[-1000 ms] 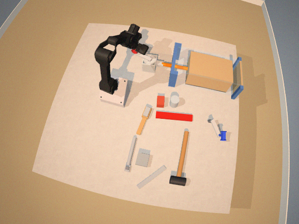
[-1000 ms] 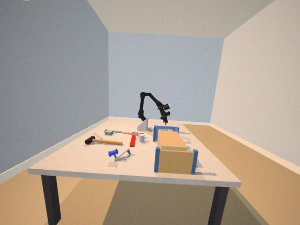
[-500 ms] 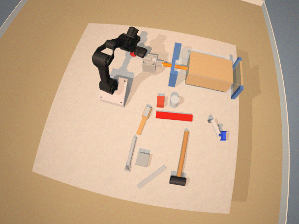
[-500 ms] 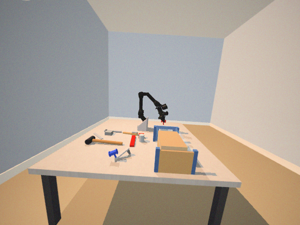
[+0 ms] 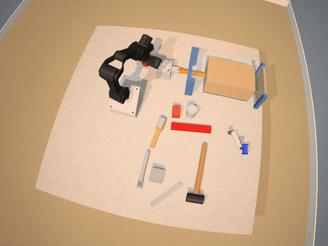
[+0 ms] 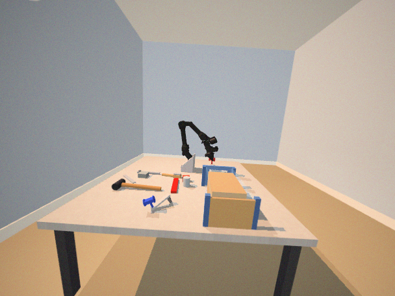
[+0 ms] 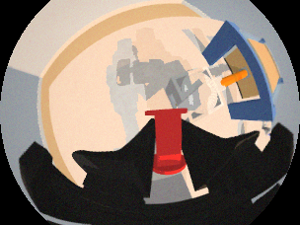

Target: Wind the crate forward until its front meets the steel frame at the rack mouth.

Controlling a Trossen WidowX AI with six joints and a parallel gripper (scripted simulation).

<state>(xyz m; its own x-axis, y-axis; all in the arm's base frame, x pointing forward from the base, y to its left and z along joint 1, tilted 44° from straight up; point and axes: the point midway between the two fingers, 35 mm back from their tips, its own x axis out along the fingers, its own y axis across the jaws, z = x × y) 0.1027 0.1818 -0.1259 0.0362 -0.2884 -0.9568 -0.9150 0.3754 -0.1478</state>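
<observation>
My gripper is shut on the red knob of the winch handle, left of the pale winch in the top view. The handle's arm is mostly hidden by the gripper; whether its key is fully down the hole cannot be seen. An orange strap runs from the winch side through the blue frame to the tan crate. The crate looks flat, with a gap between its front and the frame.
A red block, a grey-white cylinder and a long red bar lie beside the rack. A brush-like tool, a mallet, a grey block and a blue-knobbed crank lie farther off.
</observation>
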